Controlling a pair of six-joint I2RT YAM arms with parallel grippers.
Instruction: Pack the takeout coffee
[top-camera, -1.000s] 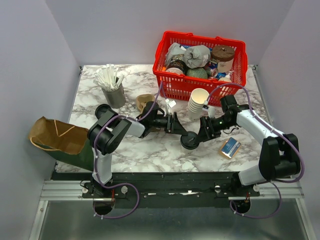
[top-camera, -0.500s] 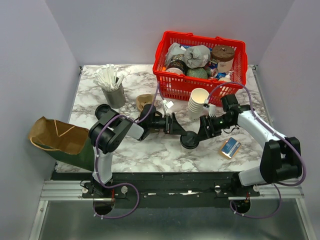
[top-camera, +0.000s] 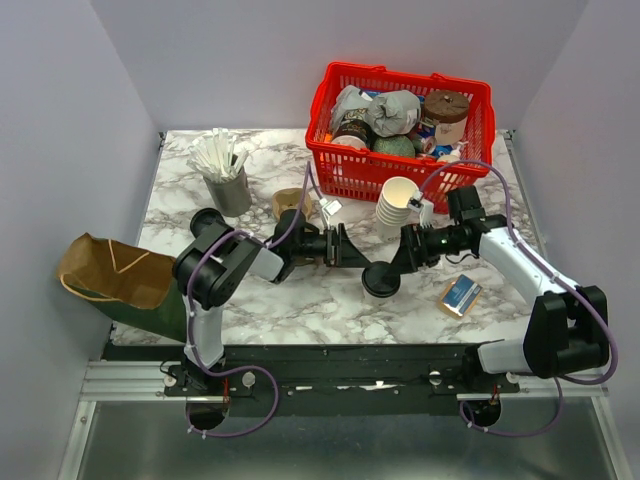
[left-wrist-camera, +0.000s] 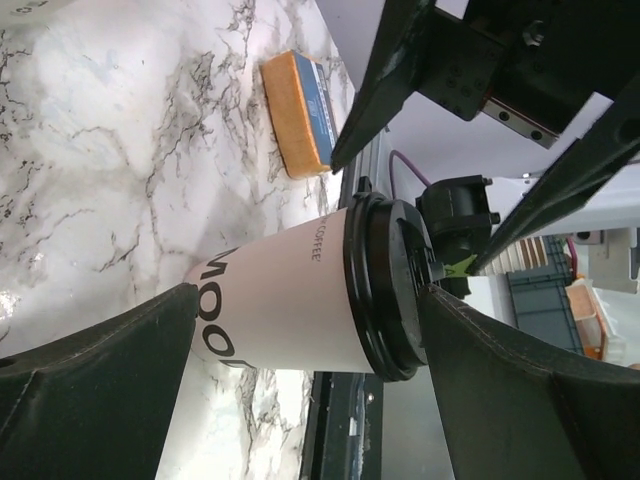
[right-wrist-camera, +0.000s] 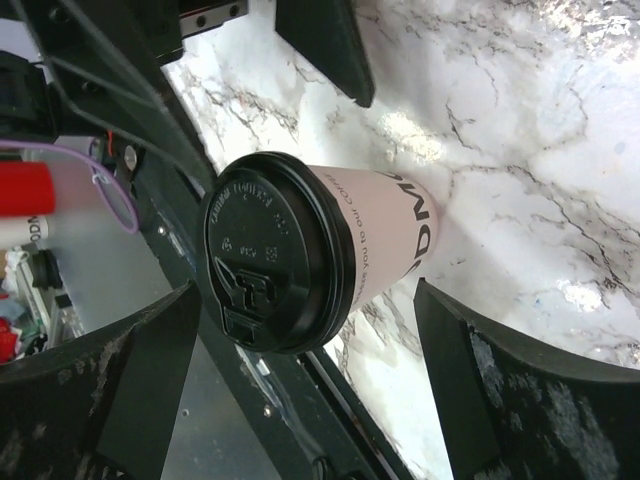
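Both pincers have spread wider over the last second, while the coffee cup (top-camera: 381, 280) has kept its place. It stands upright on the marble surface (top-camera: 300, 310), its black lid (top-camera: 381, 281) on, near the middle front. The left pincer (top-camera: 358, 258) faces it from the left with its jaws wide apart, and the left wrist view shows no clear gap between either finger and the cup. The right pincer (top-camera: 398, 265) faces it from the right, also gaping, holding nothing. A small orange-and-blue box (top-camera: 459, 295) lies near on the right. Behind stand a stack of paper cups (top-camera: 398, 205) and a red basket (top-camera: 400, 175). A brown paper bag (top-camera: 115, 275) sits at the left edge.
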